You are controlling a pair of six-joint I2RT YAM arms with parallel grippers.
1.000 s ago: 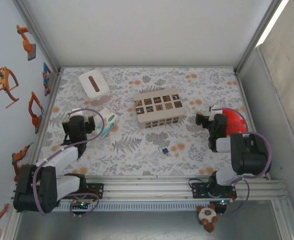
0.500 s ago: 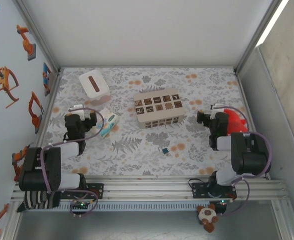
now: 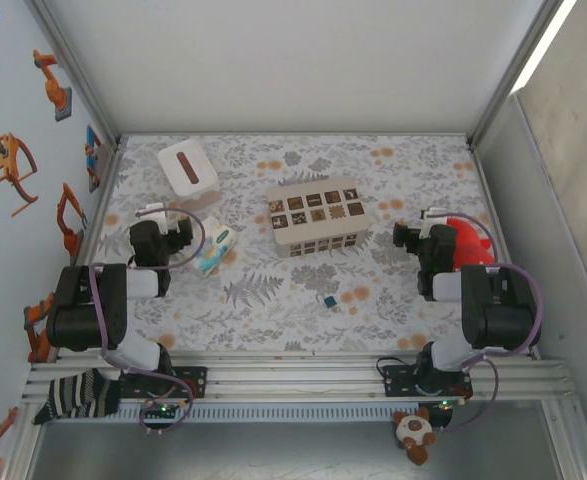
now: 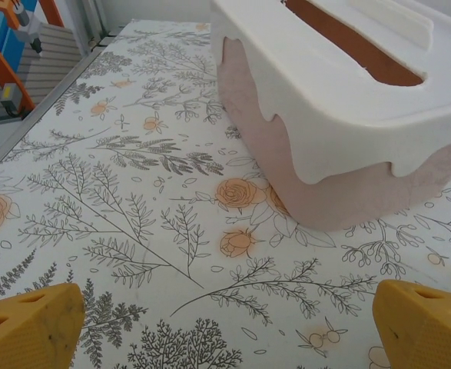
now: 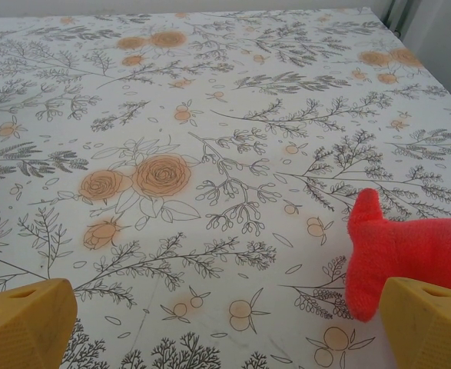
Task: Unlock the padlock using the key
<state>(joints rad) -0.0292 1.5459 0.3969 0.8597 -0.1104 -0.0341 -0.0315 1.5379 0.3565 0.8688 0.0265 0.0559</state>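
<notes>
Both jaws stood wide apart, empty: left gripper (image 4: 225,329) facing a tissue box (image 4: 340,115), right gripper (image 5: 225,323) beside a red plush (image 5: 409,254). A small blue item (image 3: 329,300), padlock or key unclear, lay mid-counter (image 3: 273,315). Markings on the tiled box (image 3: 316,217) were too small to read.

We see the tissue box (image 3: 187,168) far left, the gridded box (image 3: 315,216) centre, the plush toy (image 3: 470,243) right, and 1 small object (image 3: 329,300) before the gridded box.

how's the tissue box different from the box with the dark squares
The tissue box has a white lid with one long slot over pink walls; the squares box is beige with two rows of small dark squares. The tissue box sits far left, the squares box mid-table and looks wider. Both rest flat on the table.
</notes>
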